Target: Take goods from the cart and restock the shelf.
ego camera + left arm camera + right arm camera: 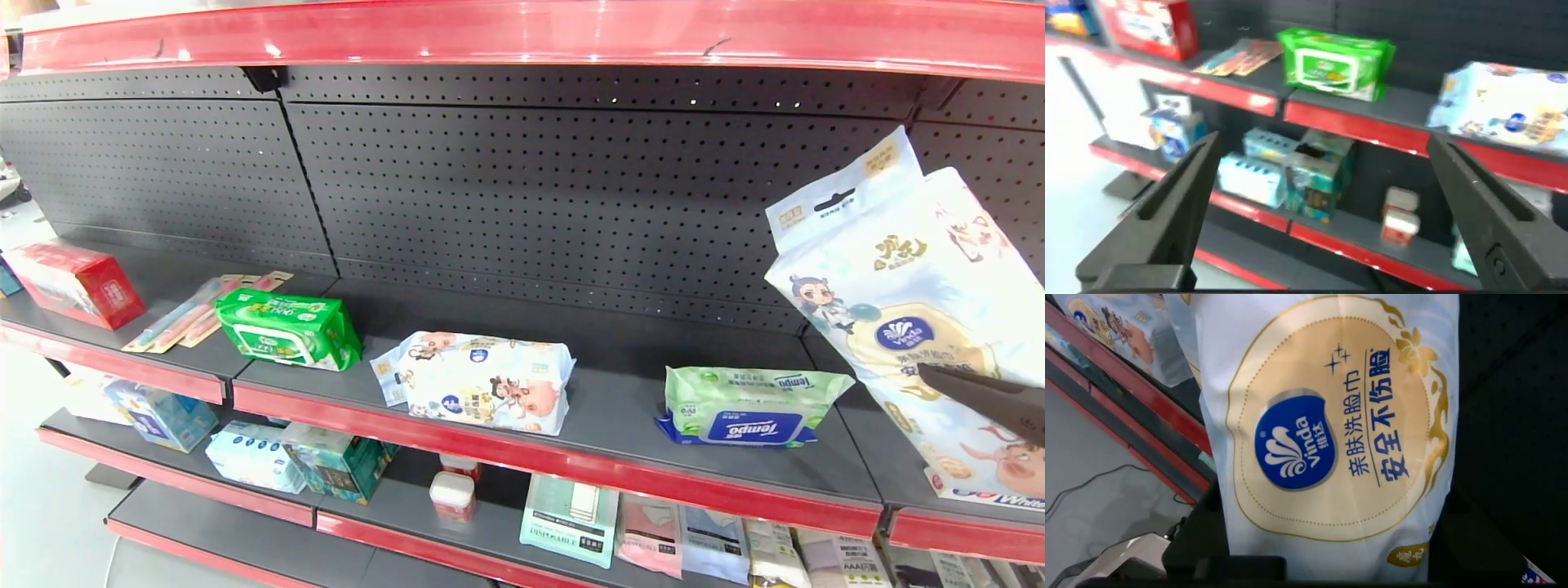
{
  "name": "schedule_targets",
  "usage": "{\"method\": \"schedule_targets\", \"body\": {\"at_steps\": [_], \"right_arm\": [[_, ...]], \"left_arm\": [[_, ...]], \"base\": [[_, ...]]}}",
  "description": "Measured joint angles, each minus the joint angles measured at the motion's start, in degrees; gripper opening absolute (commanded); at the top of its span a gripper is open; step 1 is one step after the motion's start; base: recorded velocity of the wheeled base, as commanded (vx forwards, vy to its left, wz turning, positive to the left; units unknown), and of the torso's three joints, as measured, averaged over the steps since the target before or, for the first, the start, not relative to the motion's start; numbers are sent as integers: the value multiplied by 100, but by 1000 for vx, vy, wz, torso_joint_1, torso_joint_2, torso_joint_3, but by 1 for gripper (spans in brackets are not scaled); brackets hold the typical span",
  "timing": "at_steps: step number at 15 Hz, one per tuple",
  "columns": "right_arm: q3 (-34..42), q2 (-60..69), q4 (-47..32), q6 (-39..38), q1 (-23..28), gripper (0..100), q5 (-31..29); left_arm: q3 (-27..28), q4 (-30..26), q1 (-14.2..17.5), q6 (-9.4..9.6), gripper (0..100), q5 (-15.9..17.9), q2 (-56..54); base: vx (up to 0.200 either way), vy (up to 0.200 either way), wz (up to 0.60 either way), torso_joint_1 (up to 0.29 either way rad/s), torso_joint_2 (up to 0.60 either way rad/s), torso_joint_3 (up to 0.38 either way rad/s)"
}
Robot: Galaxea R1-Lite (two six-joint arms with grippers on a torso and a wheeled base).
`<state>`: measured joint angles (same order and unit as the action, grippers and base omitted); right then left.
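A tall white pack of face towels (906,302) with cartoon print stands tilted over the right end of the middle shelf (571,465). My right gripper (980,400) is shut on its lower half; the right wrist view has the pack (1331,433) pressed between the dark fingers (1200,539). Whether its bottom rests on the shelf I cannot tell. My left gripper (1324,143) hangs open with nothing in it, in front of the shelf's left part, below the green wipes pack (1335,61).
On the middle shelf lie a red box (73,282), toothbrush packs (196,314), a green wipes pack (286,327), a cartoon-printed pack (482,380) and a green and blue pack (751,406). Bare shelf runs between them. Lower shelves hold several boxes and packets.
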<state>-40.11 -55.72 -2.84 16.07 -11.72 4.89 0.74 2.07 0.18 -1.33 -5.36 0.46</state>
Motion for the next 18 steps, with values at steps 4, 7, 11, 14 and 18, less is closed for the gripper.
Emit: {"method": "schedule_targets", "body": {"at_steps": [4,7,11,14,18], "right_arm": [[20,-22,-9,16,-5,0,1],[-77,-128,0,82,-29,0,4],[-123,-422,2,194,-151,0,9],[-96,-802,513,161,-254,0,17],[-62,-1785,1701,106,-625,0,28]], "left_arm": [[-67,-228,-11,149,100,563,-41],[-72,-226,-11,155,100,563,-46],[-74,-226,-11,151,100,563,-49],[-74,-226,-11,151,100,563,-49],[-74,-226,-11,151,100,561,-49]], "base": [[0,0,0,0,0,0],[0,0,0,0,0,0],[0,0,0,0,0,0],[0,0,0,0,0,0],[0,0,0,0,0,0]]}}
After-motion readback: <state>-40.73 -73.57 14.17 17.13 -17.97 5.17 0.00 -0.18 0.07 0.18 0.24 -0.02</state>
